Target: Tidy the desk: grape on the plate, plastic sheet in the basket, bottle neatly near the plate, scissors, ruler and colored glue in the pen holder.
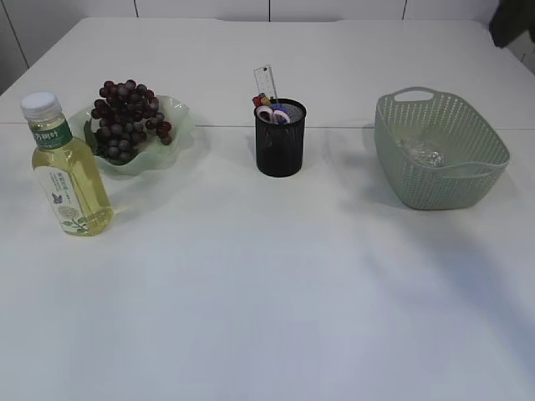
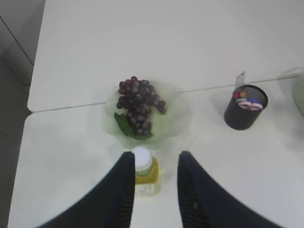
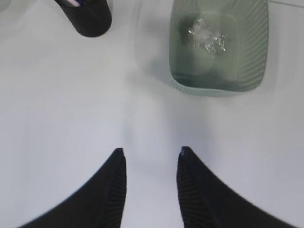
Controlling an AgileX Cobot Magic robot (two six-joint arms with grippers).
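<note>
A bunch of dark grapes (image 1: 127, 117) lies on the pale green plate (image 1: 180, 117) at the back left. The bottle (image 1: 67, 175) of yellow liquid stands upright just in front of the plate. The black mesh pen holder (image 1: 279, 142) holds the ruler (image 1: 266, 82), scissors (image 1: 273, 114) and colored glue (image 1: 261, 101). The crumpled plastic sheet (image 1: 424, 152) lies inside the basket (image 1: 468, 180). Only the right arm shows in the exterior view, at the top right corner. My left gripper (image 2: 156, 154) hangs open high above the bottle (image 2: 145, 171), holding nothing. My right gripper (image 3: 151, 151) is open over bare table, short of the basket (image 3: 254, 47).
The white table has a seam running across it behind the plate and holder. Its left edge and the grey floor show in the left wrist view. The pen holder (image 3: 90, 19) sits at the top left of the right wrist view.
</note>
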